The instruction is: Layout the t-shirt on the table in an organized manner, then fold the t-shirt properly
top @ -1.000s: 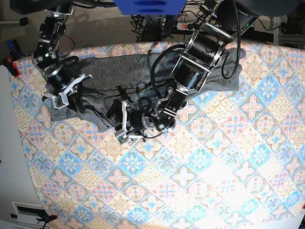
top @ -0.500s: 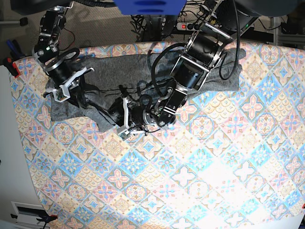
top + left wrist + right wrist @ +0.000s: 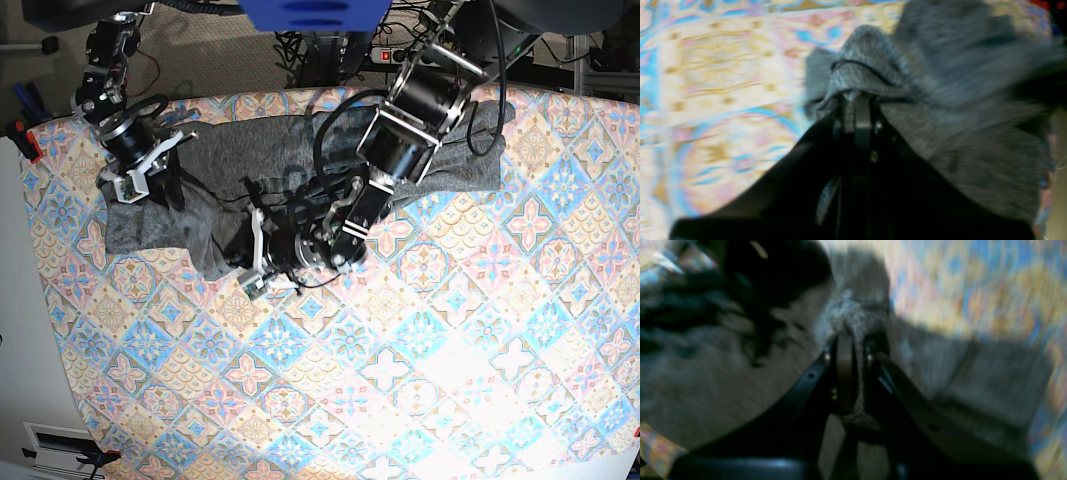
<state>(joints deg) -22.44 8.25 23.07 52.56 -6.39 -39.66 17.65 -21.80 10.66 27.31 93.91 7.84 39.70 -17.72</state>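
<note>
Two wrist views give us what the base view cannot: the grip itself. The base view alone shows the t-shirt [image 3: 300, 170] lying rumpled across the far part of the table [image 3: 420, 380], with both arms over it. In the left wrist view, we find the left gripper [image 3: 858, 100] with its jaws drawn together on a raised fold of the t-shirt [image 3: 940, 110], the grey knit bunched over the fingertips. In the right wrist view, the right gripper [image 3: 853, 340] is likewise clamped on a pinch of the t-shirt [image 3: 706, 386], cloth rising between the jaws. Both wrist views are blurred. In the base view we place the left gripper [image 3: 256, 272] at the shirt's near edge and the right gripper [image 3: 135, 180] over its left end.
</note>
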